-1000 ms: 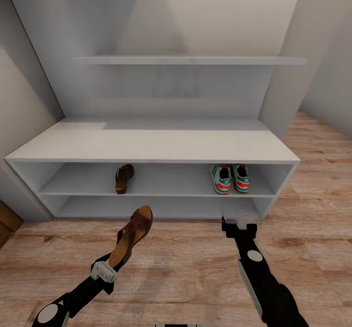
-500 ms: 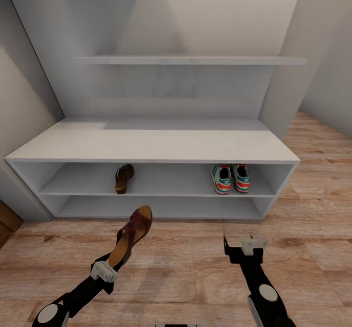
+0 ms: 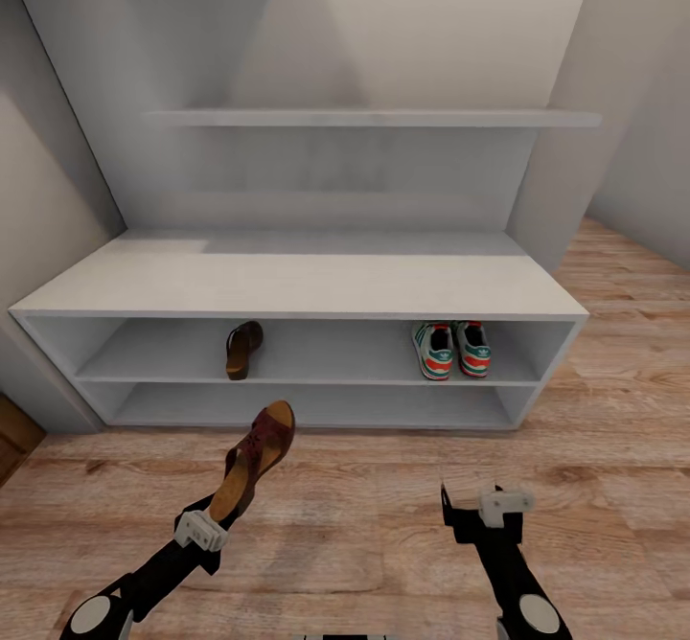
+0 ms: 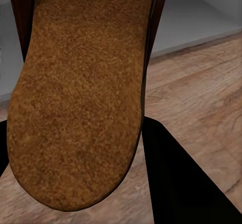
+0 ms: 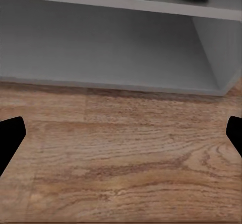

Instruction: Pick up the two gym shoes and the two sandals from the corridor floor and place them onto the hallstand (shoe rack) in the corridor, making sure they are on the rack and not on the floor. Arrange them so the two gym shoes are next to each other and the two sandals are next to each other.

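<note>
The left gripper (image 3: pixel 213 515) is gripping a sandal (image 3: pixel 253 462) by its heel end, jaws closed on it. The sandal is hanging above the corridor floor (image 3: pixel 364 515), its long axis tilting up and forward, toe pointing toward the hallstand (image 3: pixel 297 285). In the left wrist view its tan sole (image 4: pixel 80 98) is facing the camera. The second sandal (image 3: pixel 243 349) is lying on the upper shelf tier. The gym shoes (image 3: pixel 452 349) are sitting side by side on the same tier, heels outward. The right gripper (image 3: pixel 474 515) is hovering with jaws spread, holding nothing.

wall shelf (image 3: pixel 374 118) | pale grey, mounted high on the back wall (image 3: pixel 422 36) (plain, off-white)
</note>
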